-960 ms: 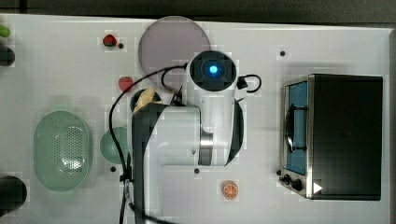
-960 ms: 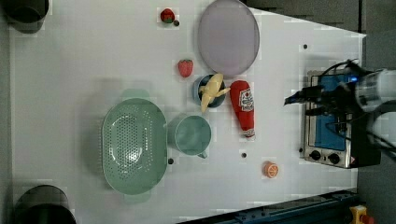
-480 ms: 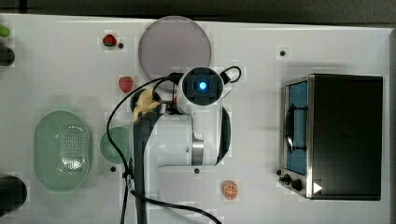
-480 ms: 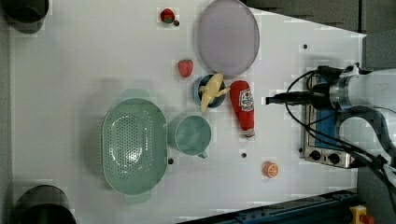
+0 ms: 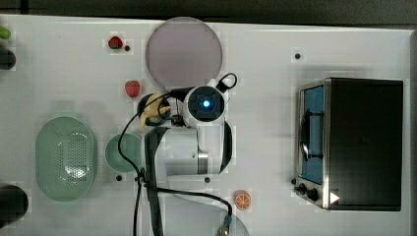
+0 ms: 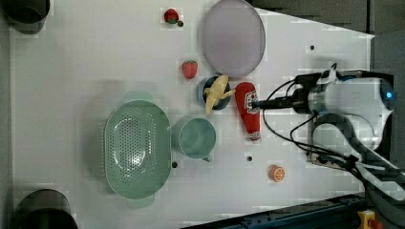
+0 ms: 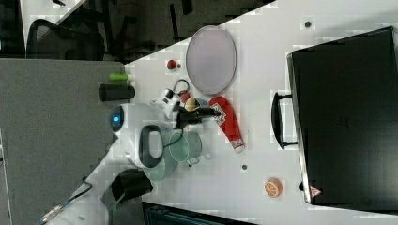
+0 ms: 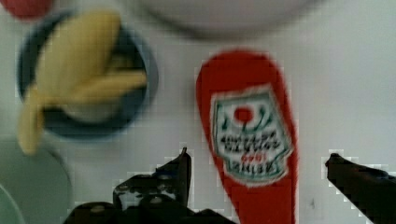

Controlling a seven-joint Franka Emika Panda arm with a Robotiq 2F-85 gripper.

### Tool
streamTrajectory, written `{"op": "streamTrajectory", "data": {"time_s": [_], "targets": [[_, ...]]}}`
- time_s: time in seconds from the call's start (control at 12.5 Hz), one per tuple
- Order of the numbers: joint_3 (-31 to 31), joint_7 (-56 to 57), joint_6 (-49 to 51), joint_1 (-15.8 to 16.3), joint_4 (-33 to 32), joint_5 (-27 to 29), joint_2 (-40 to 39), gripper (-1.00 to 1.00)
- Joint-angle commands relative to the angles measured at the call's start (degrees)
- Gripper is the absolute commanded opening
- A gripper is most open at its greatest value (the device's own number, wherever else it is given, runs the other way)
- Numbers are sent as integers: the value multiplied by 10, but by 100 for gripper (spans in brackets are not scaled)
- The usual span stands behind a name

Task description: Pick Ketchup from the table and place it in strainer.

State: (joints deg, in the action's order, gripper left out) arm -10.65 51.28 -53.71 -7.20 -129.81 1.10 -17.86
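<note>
Tool (image 8: pixel 257 163) spread wide, holding nothing, one finger (image 8: pixel 180 170) on each side of the Ketchup (image 8: pixel 250 135) and above its labelled body in the wrist view. In the left view, tool (image 6: pixel 260 102) poised over the bottle's fat end, arm reaching in from the left view's right.

Ketchup (image 6: pixel 249 112) lying flat on the counter (image 6: pixel 76 57), cap pointing away from the purple plate (image 6: pixel 233 37), fat end just beside the dark bowl with the banana (image 6: pixel 216 93). Green cup (image 6: pixel 196 138) near the bottle on the strainer side. Strainer (image 6: pixel 137 149) beyond the cup, well apart from the bottle, empty.

Likely step in hand: settling over the bottle before closing. Risks, as judgement: a rounded, tapering body could roll or squirt out sideways if gripped off-centre or near the narrow neck; the finger on the bowl side could catch the bowl rim or the banana tip on the way down; a low carry toward the strainer could knock the cup or clip its handle.

Open room: bare counter on the bottle's side away from the bowl, toward the toaster oven (image 5: pixel 361 142); orange slice (image 6: pixel 276 172) well clear. Strawberry (image 6: pixel 189 69) and small red fruit (image 6: pixel 171 15) out of the way. Strainer close to the counter's near edge in the left view, so placing wants a centred drop.
</note>
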Motion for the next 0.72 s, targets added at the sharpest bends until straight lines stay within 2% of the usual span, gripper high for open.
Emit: {"op": "streamTrajectory", "data": {"time_s": [0.08, 0.48, 0.72], "targets": [[13, 34, -44, 1, -20, -17, -28, 100], [14, 35, -108, 3, -27, -17, -63, 100], [14, 35, -112, 3, -31, -17, -69, 100]]}}
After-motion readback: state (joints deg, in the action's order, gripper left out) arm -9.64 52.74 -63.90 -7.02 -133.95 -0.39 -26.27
